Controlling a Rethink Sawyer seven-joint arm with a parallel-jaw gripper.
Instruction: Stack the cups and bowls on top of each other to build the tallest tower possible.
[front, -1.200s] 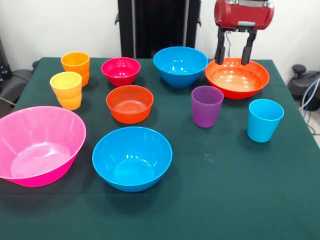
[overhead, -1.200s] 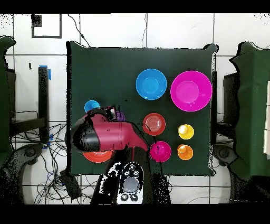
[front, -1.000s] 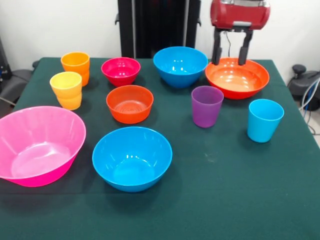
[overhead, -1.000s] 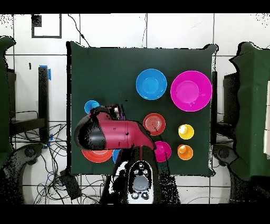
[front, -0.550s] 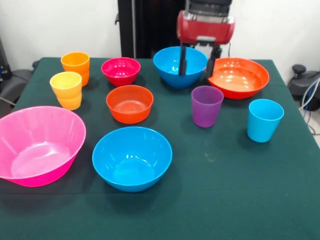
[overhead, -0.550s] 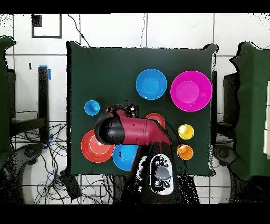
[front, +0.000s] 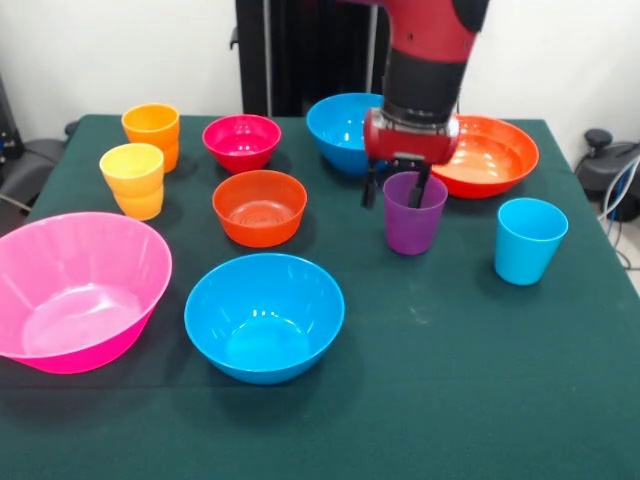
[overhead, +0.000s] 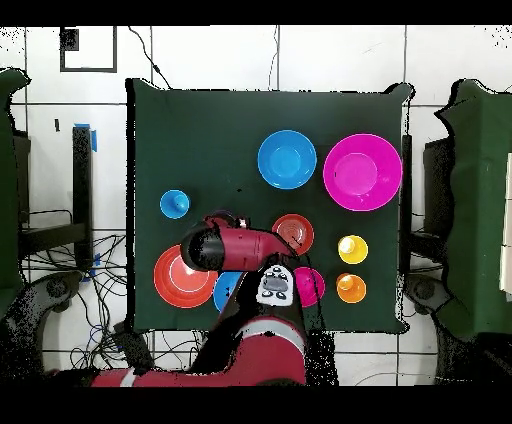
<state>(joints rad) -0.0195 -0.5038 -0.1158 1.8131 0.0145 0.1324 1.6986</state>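
My gripper (front: 392, 188) is open and low over the purple cup (front: 413, 220). One finger (front: 368, 189) hangs outside the cup's left wall and the other is at or inside its rim. The small orange-red bowl (front: 260, 207) and small magenta bowl (front: 241, 141) stand apart on the table; nothing is piled. The light blue cup (front: 529, 240), yellow cup (front: 133, 180) and orange cup (front: 152, 130) stand upright. In the overhead view my arm (overhead: 235, 250) hides the purple cup.
A blue bowl (front: 264, 316) sits at the front and another blue bowl (front: 345, 130) is behind my arm. The wide orange bowl (front: 490, 153) is at the back right. The big pink bowl (front: 72, 289) sits at the front left edge.
My gripper has come down and moved left and slightly back, from high up in front of the wide orange bowl to the rim of the purple cup. The cups and bowls have not moved.
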